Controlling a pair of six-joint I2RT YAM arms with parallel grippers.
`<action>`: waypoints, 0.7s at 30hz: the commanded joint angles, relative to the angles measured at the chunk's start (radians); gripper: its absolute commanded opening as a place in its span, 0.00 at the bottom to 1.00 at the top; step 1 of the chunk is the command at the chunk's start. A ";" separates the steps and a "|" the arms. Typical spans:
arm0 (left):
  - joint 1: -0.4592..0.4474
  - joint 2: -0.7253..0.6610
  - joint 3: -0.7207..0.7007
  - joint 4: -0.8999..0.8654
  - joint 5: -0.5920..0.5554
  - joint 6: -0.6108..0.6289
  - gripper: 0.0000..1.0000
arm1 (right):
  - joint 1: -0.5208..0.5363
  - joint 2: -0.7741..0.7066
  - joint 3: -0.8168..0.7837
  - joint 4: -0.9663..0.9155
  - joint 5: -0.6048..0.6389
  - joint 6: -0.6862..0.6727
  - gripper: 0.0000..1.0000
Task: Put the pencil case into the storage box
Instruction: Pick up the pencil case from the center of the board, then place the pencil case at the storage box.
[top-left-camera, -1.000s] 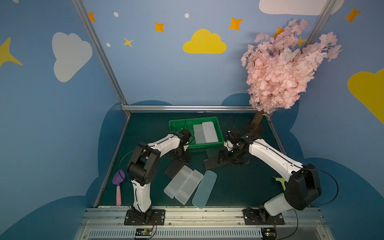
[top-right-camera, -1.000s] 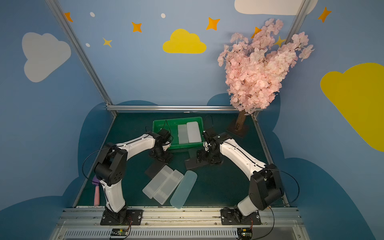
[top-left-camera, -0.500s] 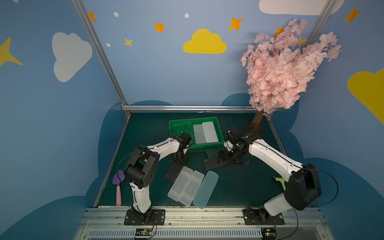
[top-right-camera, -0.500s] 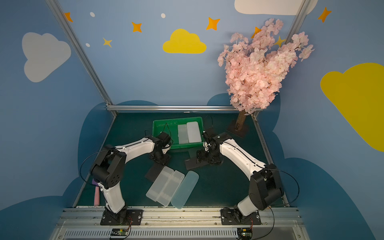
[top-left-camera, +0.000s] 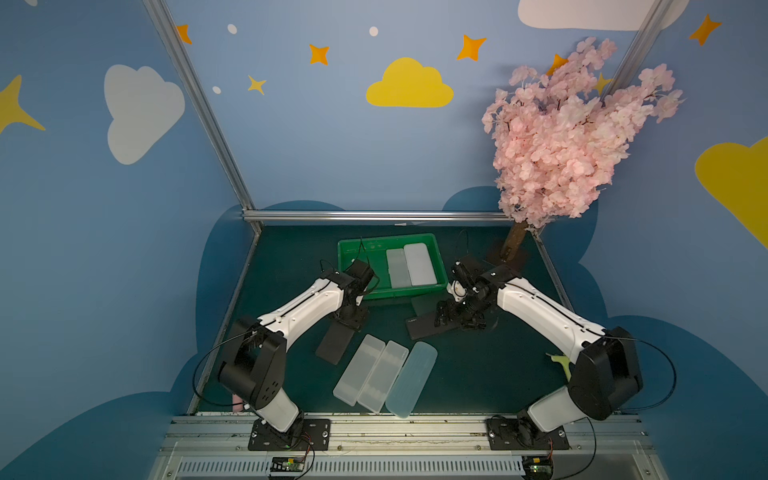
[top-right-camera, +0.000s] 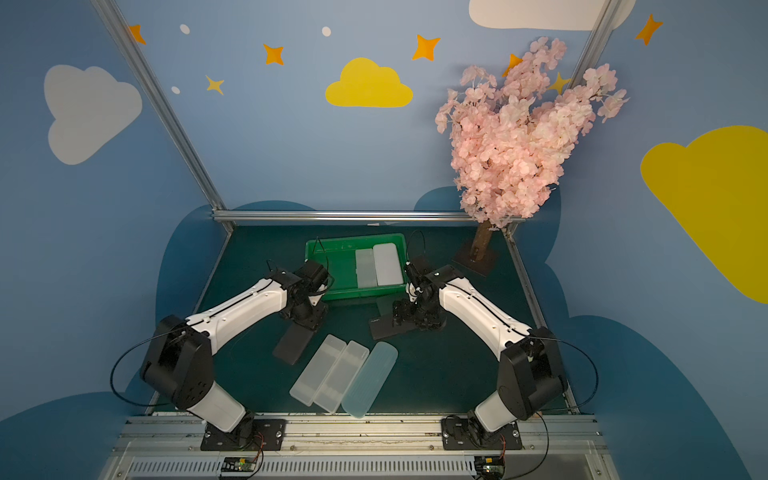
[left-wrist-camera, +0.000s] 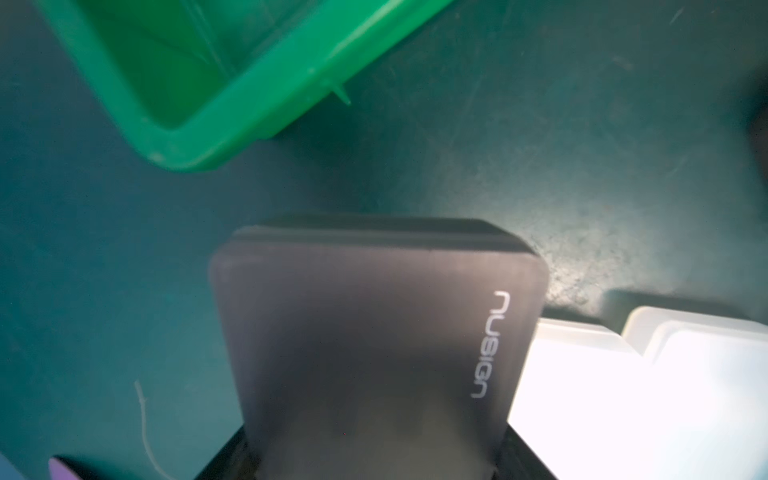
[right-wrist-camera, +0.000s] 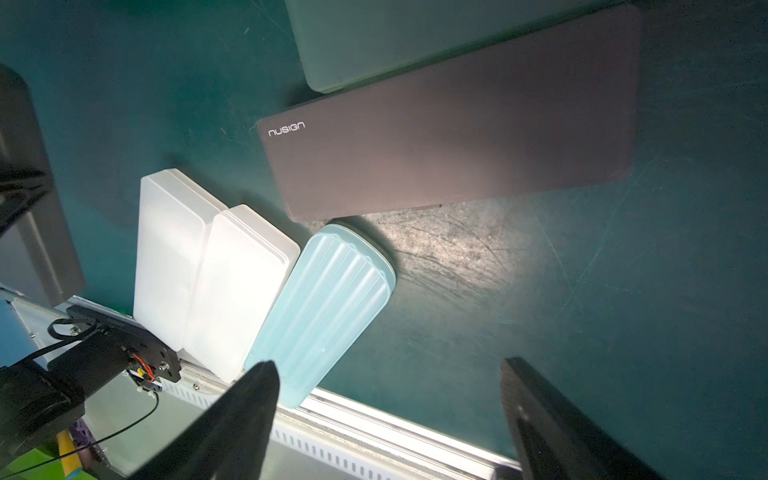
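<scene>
The green storage box (top-left-camera: 386, 238) (top-right-camera: 353, 238) stands at the back of the mat with two white pencil cases (top-left-camera: 409, 266) inside. My left gripper (top-left-camera: 351, 322) (top-right-camera: 307, 320) (left-wrist-camera: 374, 457) is shut on the end of a dark grey pencil case (top-left-camera: 332, 345) (top-right-camera: 291, 345) (left-wrist-camera: 374, 332), just in front of the box's near left corner (left-wrist-camera: 187, 141). My right gripper (top-left-camera: 459, 320) (top-right-camera: 415, 320) (right-wrist-camera: 388, 370) stands open and empty, low over one end of a second dark pencil case (top-left-camera: 424, 328) (right-wrist-camera: 453, 124).
Two white cases (top-left-camera: 370, 372) (right-wrist-camera: 208, 266) and a pale blue ribbed case (top-left-camera: 411, 378) (right-wrist-camera: 328, 299) lie side by side near the front rail. A frosted case (top-left-camera: 424, 305) (right-wrist-camera: 374, 41) lies in front of the box. A pink blossom tree (top-left-camera: 557, 137) stands at the back right.
The left jaws have closed on the dark case's end, and the arm has risen, carrying that case slightly toward the front left. The right arm has not moved.
</scene>
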 joint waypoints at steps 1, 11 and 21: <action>0.008 -0.057 0.074 -0.072 -0.019 -0.039 0.61 | 0.004 0.017 0.017 0.002 -0.010 -0.005 0.88; 0.079 0.260 0.572 0.042 0.069 -0.114 0.61 | 0.003 0.016 0.034 0.000 -0.003 -0.014 0.88; 0.105 0.827 1.411 -0.112 0.020 -0.121 0.61 | -0.008 0.018 0.033 0.025 0.000 -0.007 0.88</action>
